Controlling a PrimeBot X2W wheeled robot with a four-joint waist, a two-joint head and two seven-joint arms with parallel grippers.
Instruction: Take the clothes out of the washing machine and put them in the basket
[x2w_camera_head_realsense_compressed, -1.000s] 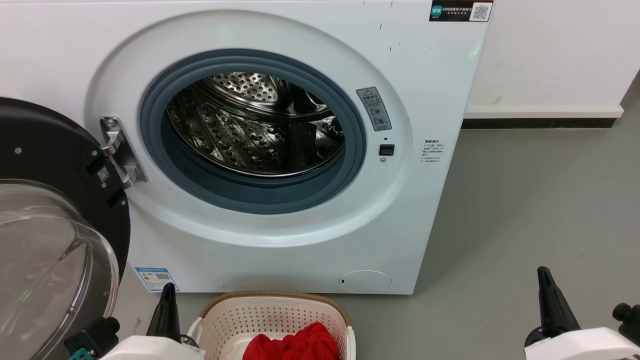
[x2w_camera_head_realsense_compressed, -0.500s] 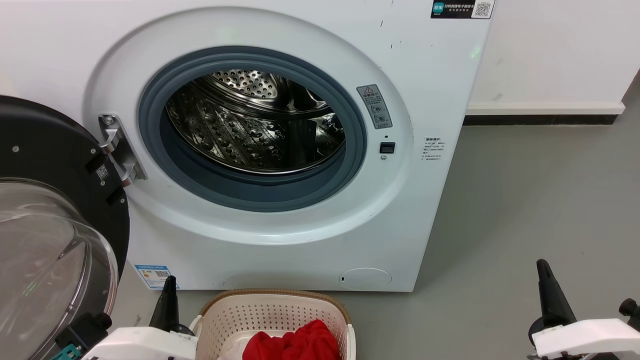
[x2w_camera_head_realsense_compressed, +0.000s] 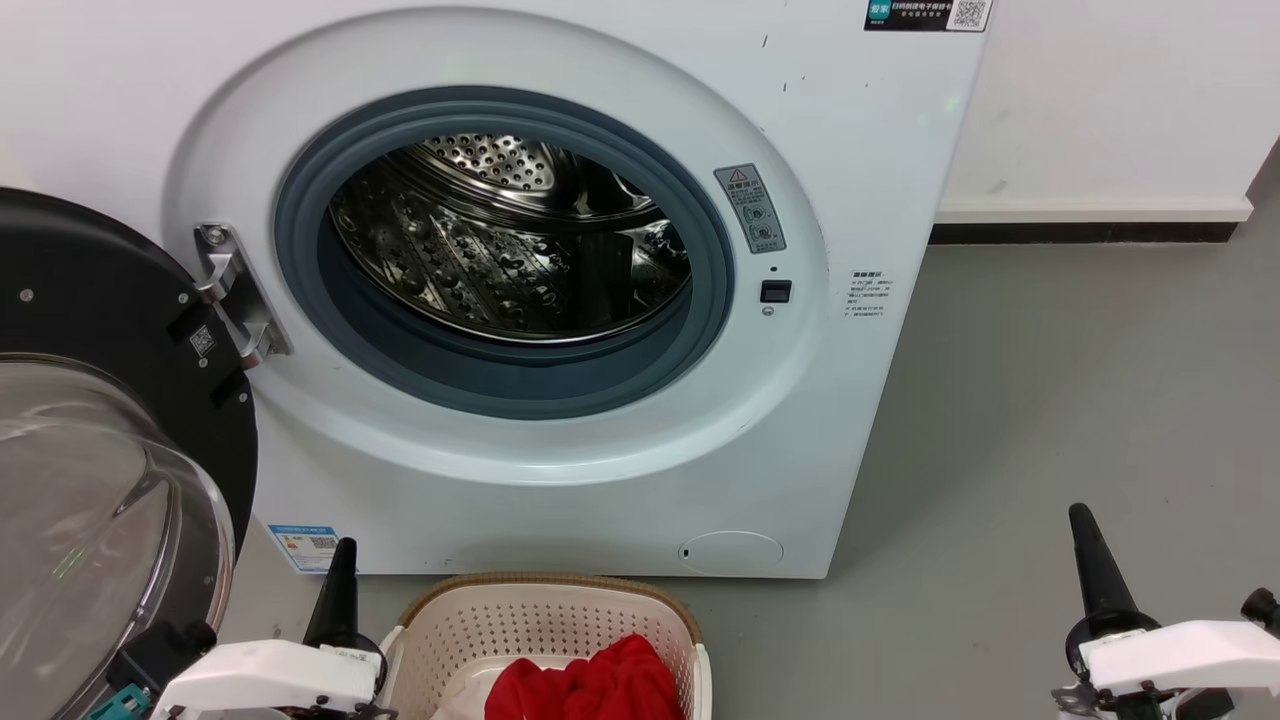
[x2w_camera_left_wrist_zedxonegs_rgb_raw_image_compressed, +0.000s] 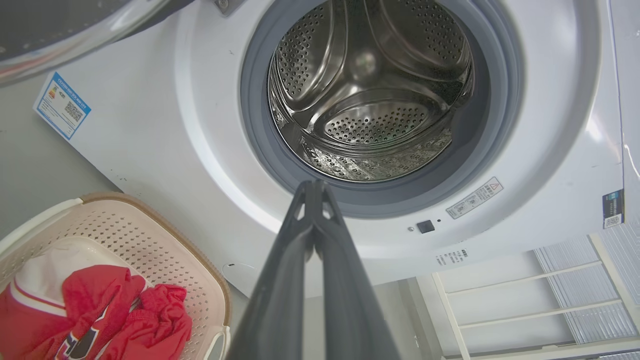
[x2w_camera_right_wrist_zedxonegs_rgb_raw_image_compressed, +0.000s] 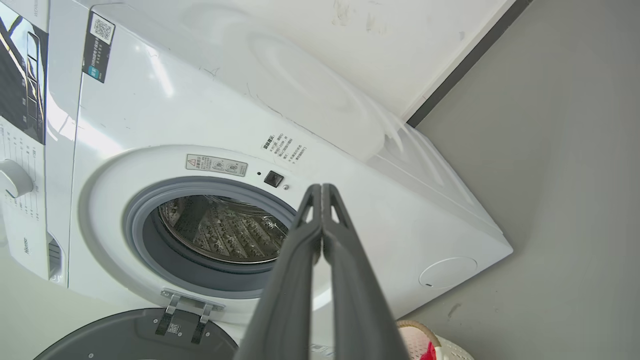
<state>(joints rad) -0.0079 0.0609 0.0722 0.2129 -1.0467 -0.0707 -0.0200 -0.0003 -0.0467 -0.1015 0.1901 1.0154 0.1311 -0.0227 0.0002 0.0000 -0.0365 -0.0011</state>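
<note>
In front of the large white front-loading washing machine (x2w_camera_head_realsense_compressed: 600, 490), the low oval cream plastic basket with the brown woven-look rim (x2w_camera_head_realsense_compressed: 470, 625) stands on the grey floor (x2w_camera_head_realsense_compressed: 1050, 400). The soft bright red clothes (x2w_camera_head_realsense_compressed: 590, 685) lie bunched inside it. The perforated steel drum (x2w_camera_head_realsense_compressed: 510, 250) shows no fabric, so the removal step appears complete.

The left gripper (x2w_camera_left_wrist_zedxonegs_rgb_raw_image_compressed: 312, 186) has its fingers pressed together and holds nothing. The right gripper (x2w_camera_right_wrist_zedxonegs_rgb_raw_image_compressed: 321, 189) is in the same condition.

Recommended procedure:
- Before ending, inspect the drum floor behind the lower lip of the round grey rubber gasket (x2w_camera_head_realsense_compressed: 500, 385), which hides part of it in the head view.
- Keep the left arm clear of the black-rimmed clear glass door (x2w_camera_head_realsense_compressed: 90, 480), which hangs open just beside it.

Materials:
- The drum is hard, glossy and ribbed.
- The gasket looks matt and pliable.
- The basket walls are a rigid lattice.
- The garments are limp and creased. One has a white, red-striped sleeve.
</note>
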